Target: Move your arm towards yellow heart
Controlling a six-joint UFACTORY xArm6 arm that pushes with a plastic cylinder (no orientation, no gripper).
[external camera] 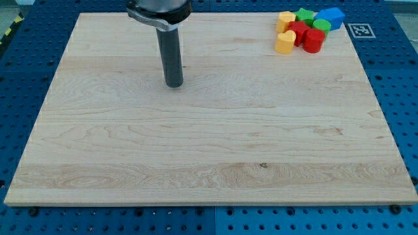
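Observation:
My tip (174, 84) rests on the wooden board (196, 150) in its upper left-middle part. A cluster of blocks sits at the view's top right. In it a yellow heart-like block (285, 42) lies at the cluster's lower left, and a second yellow block (285, 21) lies above it. I cannot tell for sure which one is the heart. My tip is far to the left of both, with open board between.
The cluster also holds a red block (313, 40), a second red block (297, 29), a green block (305, 16), another green block (322, 25) and a blue block (332, 17). A marker tag (359, 29) lies beside the board's top right corner.

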